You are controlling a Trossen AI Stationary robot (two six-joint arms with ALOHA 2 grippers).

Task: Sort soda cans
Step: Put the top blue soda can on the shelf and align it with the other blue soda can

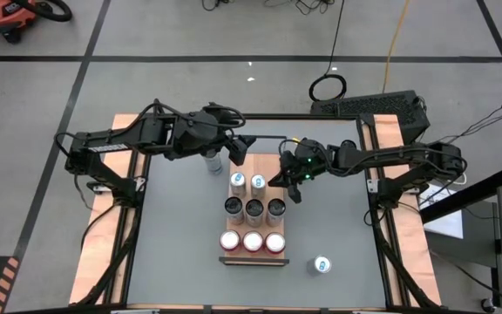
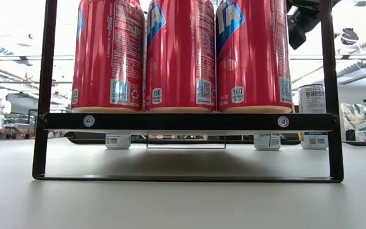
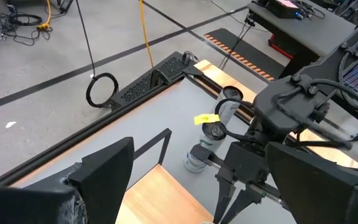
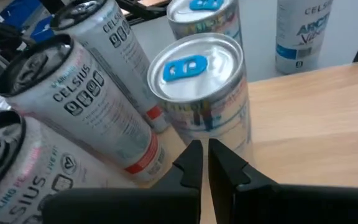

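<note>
While the left gripper [image 1: 236, 148] hovers with fingers apart above the wooden tray's [image 1: 234, 194] far left corner, holding nothing, a loose silver can [image 1: 213, 160] stands on the table [image 1: 338, 227] just beside that corner, nearly under the arm. Across from it the right gripper [image 1: 288, 177] has its fingers pressed together and empty, their tips just beside a blue-tab can [image 4: 201, 93] in the tray's far row; its twin [image 1: 238, 181] stands alongside, leaving one slot free there. In front of them in the middle row are three dark-topped cans [image 1: 254, 208], and three red cans [image 1: 253, 242] fill the near row against the black rack [image 2: 186, 121]. One more blue-tab can [image 1: 322, 265] stands alone on the table near the front right, well apart from the tray. The step in hand looks like picking up a stray can for the open slot. To do it well, the left arm should descend straight over the silver can with fingers wide, close around its middle, lift clear of the neighbours, and set it down upright; the right arm should back away to avoid a clash.
</note>
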